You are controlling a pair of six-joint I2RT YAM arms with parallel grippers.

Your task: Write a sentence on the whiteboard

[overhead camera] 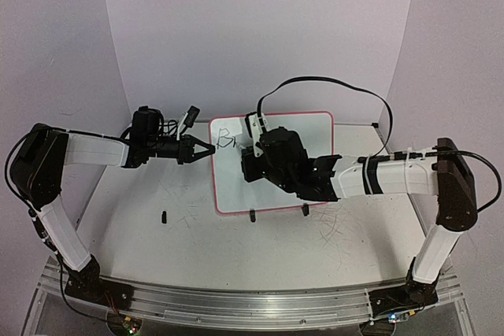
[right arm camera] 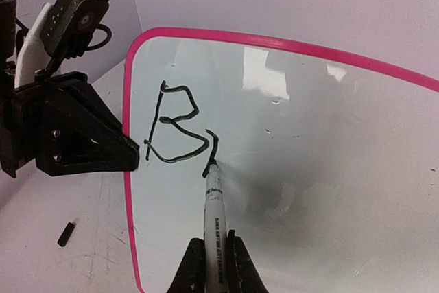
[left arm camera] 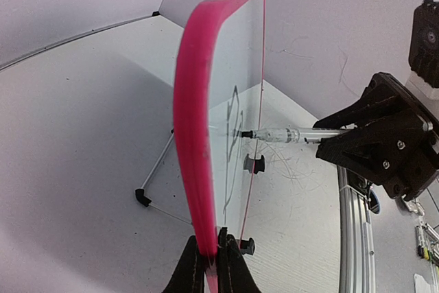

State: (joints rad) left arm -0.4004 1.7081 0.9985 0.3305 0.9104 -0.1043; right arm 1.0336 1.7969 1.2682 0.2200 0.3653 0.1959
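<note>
1. One capital "B" and one short stroke after it are all I can count of the black handwritten marker sentence [right arm camera: 177, 125]. They sit in the upper left corner of the writing face.
2. One small rectangular whiteboard [overhead camera: 236, 190] with a thin pink-red, round-cornered frame carries that writing. It stands propped up on the table between my two arms, its face towards the right arm.
3. Two small black clip feet show on its lower edge, one [overhead camera: 253, 215] left of the other [overhead camera: 305, 210].
4. One thin clear-barrelled black marker [right arm camera: 214, 211] has its tip touching the board at the bottom of the short stroke.
5. The right gripper [right arm camera: 211, 248] is closed around the marker's barrel, one finger on each side.
6. The left gripper [left arm camera: 212, 248] is pinched onto the board's pink left edge, with the frame between its two fingers.
7. One thin wire leg [left arm camera: 156, 169] with a black tip slants down behind the board to the table.
8. One small loose black piece [overhead camera: 164, 216] lies on the white scuffed table [overhead camera: 157, 257], well left of the board's feet. I cannot tell what it is.
</note>
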